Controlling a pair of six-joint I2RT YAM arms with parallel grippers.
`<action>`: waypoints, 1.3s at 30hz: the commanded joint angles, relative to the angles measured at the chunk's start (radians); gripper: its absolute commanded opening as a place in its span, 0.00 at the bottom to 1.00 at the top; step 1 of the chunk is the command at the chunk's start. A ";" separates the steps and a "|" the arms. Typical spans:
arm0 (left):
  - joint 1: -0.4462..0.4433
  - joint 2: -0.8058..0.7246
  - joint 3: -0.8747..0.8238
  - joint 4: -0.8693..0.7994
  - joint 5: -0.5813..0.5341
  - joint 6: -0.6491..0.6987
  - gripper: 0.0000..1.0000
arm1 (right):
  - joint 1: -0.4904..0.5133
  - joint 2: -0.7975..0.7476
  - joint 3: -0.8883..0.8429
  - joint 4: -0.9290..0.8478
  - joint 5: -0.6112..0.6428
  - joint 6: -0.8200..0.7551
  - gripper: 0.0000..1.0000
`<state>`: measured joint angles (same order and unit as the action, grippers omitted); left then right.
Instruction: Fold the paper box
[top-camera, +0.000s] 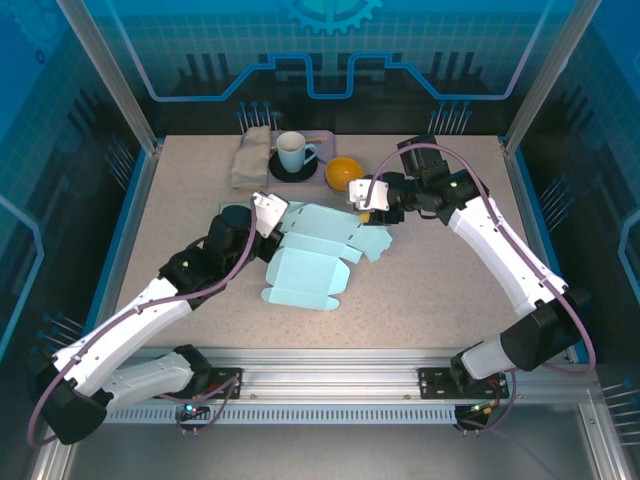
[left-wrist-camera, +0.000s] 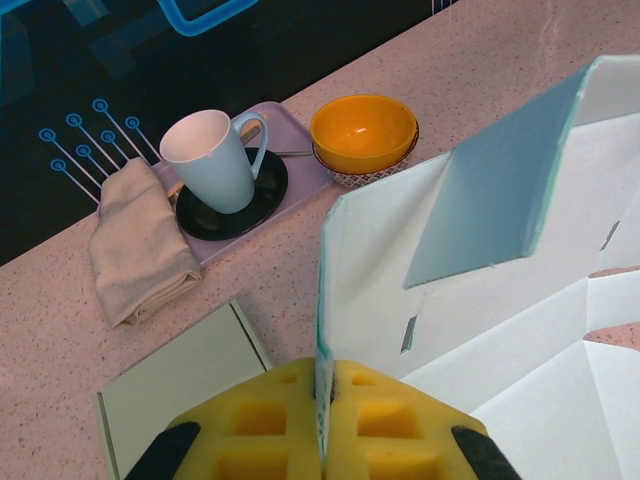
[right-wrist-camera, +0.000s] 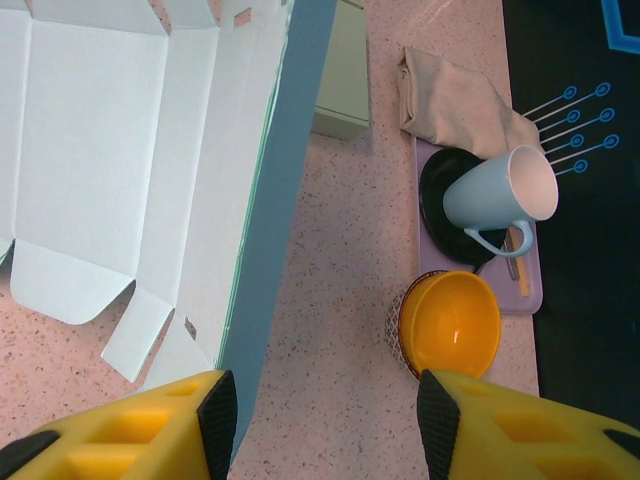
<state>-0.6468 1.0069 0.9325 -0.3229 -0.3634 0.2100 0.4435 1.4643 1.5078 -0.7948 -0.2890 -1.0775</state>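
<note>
The light-blue paper box (top-camera: 310, 262) lies mostly flat at the middle of the table, its white inside up. My left gripper (top-camera: 268, 213) is at the box's left end, and its yellow fingers are shut on the edge of a side flap (left-wrist-camera: 322, 290) that it holds upright. A second flap (left-wrist-camera: 495, 195) stands raised farther right. My right gripper (top-camera: 362, 196) hovers at the box's far right edge. It is open (right-wrist-camera: 327, 425), with bare table between the fingers. Its left finger (right-wrist-camera: 215, 415) sits right beside the raised blue wall (right-wrist-camera: 285, 180); contact is unclear.
At the back stands a pale mug (top-camera: 293, 152) on a black saucer and lilac tray (left-wrist-camera: 300, 150). A folded beige cloth (top-camera: 250, 155) lies to its left and an orange bowl (top-camera: 344, 172) to its right, close to my right gripper. A flat pale-green box (left-wrist-camera: 185, 385) lies left of the paper box.
</note>
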 joint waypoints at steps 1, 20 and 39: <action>-0.002 -0.011 -0.011 0.048 -0.011 -0.007 0.00 | 0.022 0.007 0.040 -0.025 0.029 0.030 0.53; -0.009 -0.011 -0.013 0.049 0.006 -0.006 0.00 | 0.025 -0.053 0.027 0.031 0.059 0.046 0.54; -0.020 -0.005 -0.012 0.047 0.014 -0.009 0.00 | 0.078 -0.056 -0.072 0.073 -0.022 0.138 0.53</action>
<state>-0.6594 1.0069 0.9318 -0.3077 -0.3622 0.2092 0.5125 1.4136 1.4628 -0.7547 -0.2729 -0.9909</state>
